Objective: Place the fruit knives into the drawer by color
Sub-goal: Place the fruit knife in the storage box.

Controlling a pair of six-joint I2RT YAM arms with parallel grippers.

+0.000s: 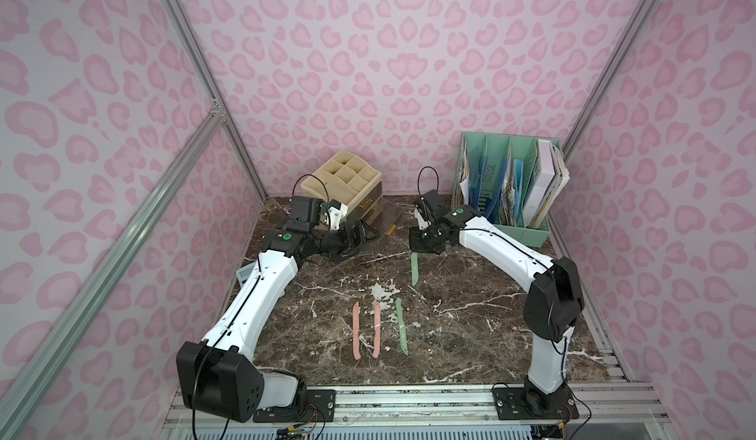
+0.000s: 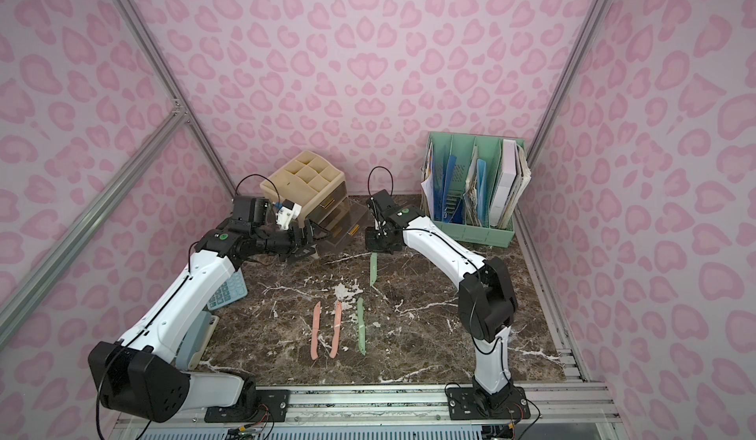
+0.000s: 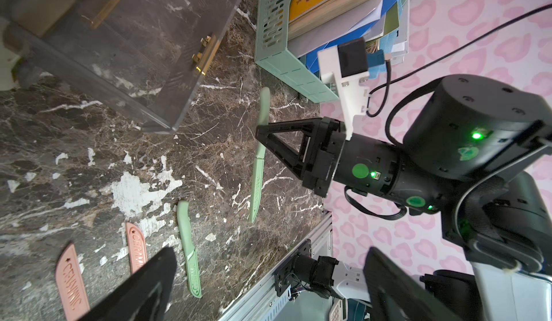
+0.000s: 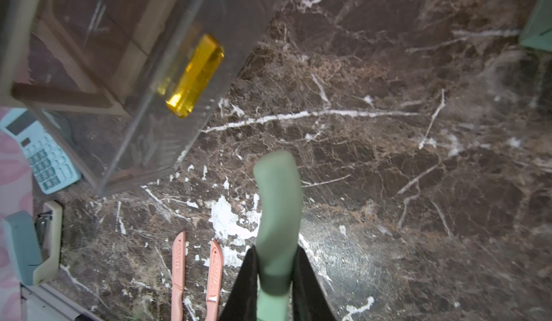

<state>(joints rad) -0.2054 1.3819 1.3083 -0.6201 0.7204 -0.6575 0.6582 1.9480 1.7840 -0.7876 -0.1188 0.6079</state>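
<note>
- R gripper (image 4: pixel 275 262) is clamped tight on a green knife (image 1: pixel 414 269), near its handle end.
- That knife is just by the front of the see-thru drawer (image 3: pixel 134 50). The drawer is pulled out of the tan box (image 1: pixel 347 172). The blade points twd the robot's side.
- L gripper (image 1: pixel 359 235) is spread wide w/ nothing in it, close to the drawer.
- On the table (image 1: pixel 470 315): a pink knife (image 1: pixel 356 330), a 2nd pink knife (image 1: pixel 376 329) & a 2nd green knife (image 1: pixel 401 326). They lie side by side, well apart from the drawer.
</note>
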